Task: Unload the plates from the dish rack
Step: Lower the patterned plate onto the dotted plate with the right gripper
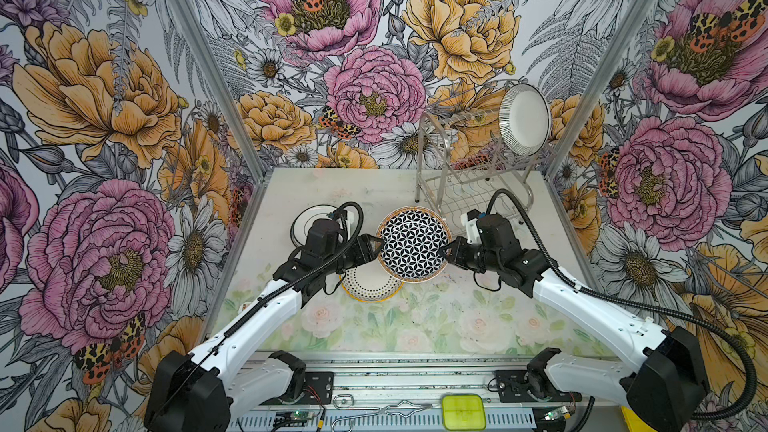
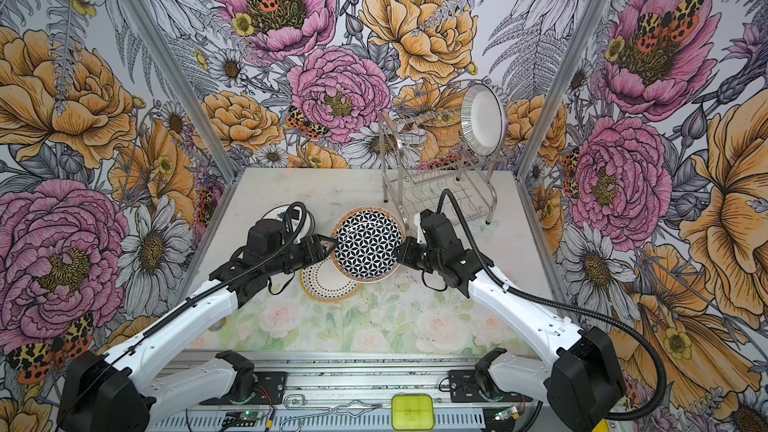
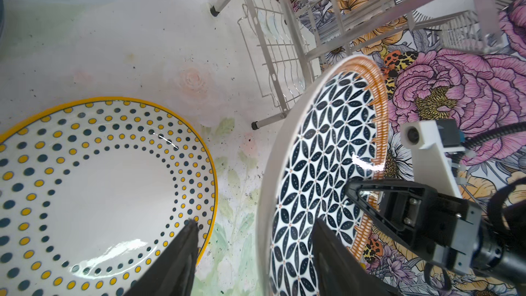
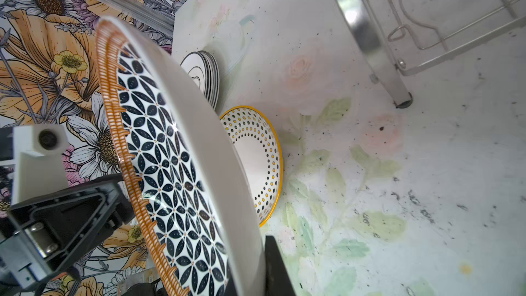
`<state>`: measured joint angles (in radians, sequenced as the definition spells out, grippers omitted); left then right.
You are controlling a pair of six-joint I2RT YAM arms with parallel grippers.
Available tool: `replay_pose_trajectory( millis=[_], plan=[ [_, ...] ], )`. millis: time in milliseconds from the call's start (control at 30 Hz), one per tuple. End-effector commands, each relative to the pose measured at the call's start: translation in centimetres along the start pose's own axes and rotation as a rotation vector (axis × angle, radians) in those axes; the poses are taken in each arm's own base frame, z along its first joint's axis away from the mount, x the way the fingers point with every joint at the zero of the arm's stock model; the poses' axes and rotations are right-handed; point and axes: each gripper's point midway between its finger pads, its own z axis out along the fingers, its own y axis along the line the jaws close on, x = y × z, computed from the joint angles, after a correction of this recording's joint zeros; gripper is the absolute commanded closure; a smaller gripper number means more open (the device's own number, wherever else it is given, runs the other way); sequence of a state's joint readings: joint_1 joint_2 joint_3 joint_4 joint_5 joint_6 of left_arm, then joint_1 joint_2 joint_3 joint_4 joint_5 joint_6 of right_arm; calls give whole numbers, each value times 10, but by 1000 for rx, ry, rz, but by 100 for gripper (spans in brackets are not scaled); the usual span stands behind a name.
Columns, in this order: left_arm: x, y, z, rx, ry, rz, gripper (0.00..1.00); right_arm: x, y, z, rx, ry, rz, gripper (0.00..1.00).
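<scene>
A plate with a black lattice pattern and orange rim [image 1: 413,245] [image 2: 368,245] hangs tilted above the table. My right gripper [image 1: 442,253] [image 4: 256,263] is shut on its right rim. At its left rim my left gripper [image 1: 378,243] [image 3: 254,222] stands open, one finger on each side of the edge [image 3: 327,166]. Partly beneath it a dotted plate with a yellow rim [image 1: 368,288] [image 3: 99,180] lies flat. A stack of plates [image 1: 305,218] [image 4: 203,72] sits behind my left arm. The dish rack [image 1: 457,176] [image 2: 419,176] stands at the back right, with a striped-rim plate [image 1: 525,118] upright on its upper level.
Flowered walls with aluminium corner posts [image 1: 577,89] close in the table on three sides. The rack's legs [image 3: 256,125] [image 4: 401,101] stand close behind the held plate. On the front rail lie a yellow-green box [image 1: 463,411] and wire hooks [image 1: 374,409].
</scene>
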<state>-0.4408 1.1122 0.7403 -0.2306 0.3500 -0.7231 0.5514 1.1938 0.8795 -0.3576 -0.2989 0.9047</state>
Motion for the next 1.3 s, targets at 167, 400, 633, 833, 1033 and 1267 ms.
replay_pose_trajectory(
  millis=[167, 400, 633, 833, 1033, 1267],
  plan=[
    [-3, -4, 9, 59, 18, 5, 44, -28, 65, -5, -241, -68, -45, 100],
    [1, 11, 13, 35, 39, -26, 75, -26, 69, 12, -267, -38, -37, 100],
    [6, 37, 11, -21, 58, -79, 95, -24, 70, 25, -274, -19, -33, 100],
    [7, 55, 5, -72, 65, -109, 100, -27, 69, 31, -258, -25, -38, 92],
    [6, 85, -12, -160, 47, -171, 100, -35, 46, 28, -160, -51, -43, 62],
    [8, 104, -25, -187, 36, -210, 100, -41, 26, 11, -74, -77, -110, 56]
  ],
)
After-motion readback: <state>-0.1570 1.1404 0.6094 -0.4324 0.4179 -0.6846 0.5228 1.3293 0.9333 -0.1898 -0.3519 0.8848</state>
